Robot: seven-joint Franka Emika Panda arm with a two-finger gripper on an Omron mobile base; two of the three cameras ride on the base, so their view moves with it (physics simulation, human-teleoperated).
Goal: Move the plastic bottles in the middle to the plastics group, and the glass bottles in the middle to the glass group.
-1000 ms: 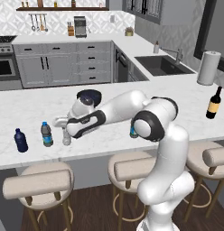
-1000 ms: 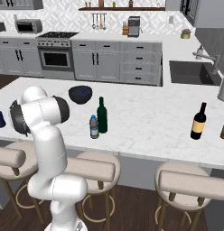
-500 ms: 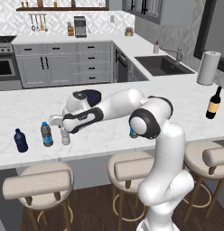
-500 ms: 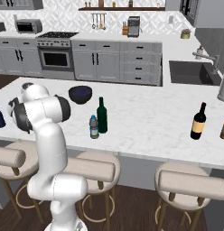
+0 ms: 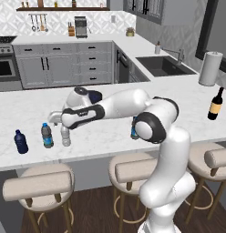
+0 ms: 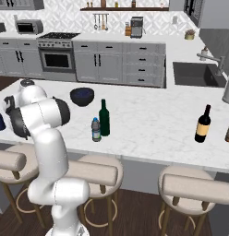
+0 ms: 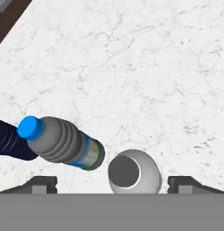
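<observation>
My gripper [image 5: 61,124] hangs open just above the pale greyish plastic bottle [image 5: 65,135], which stands upright on the counter. In the hand view its dark grey cap [image 7: 124,171] sits between my fingertips [image 7: 40,182], which are wide apart and not touching it. Right beside it stand the plastics group's blue-labelled water bottle [image 5: 47,135] [image 7: 64,142] and navy bottle [image 5: 21,141] [image 7: 10,143]. In the middle, the plain green wine bottle [image 6: 104,118] and the other blue-banded water bottle [image 6: 95,129] stand together. The tan-labelled wine bottle [image 6: 203,123] stands far right.
A dark bowl [image 6: 82,96] rests on the counter behind the green bottle. A paper towel roll [image 5: 210,68] and the sink [image 5: 165,65] lie at the far right. Stools line the counter's front edge [image 5: 87,157]. My own arm stretches across the counter's middle.
My hand has drifted left and now sits over the pale bottle with its fingers spread. The bottle stays standing next to the blue-labelled one.
</observation>
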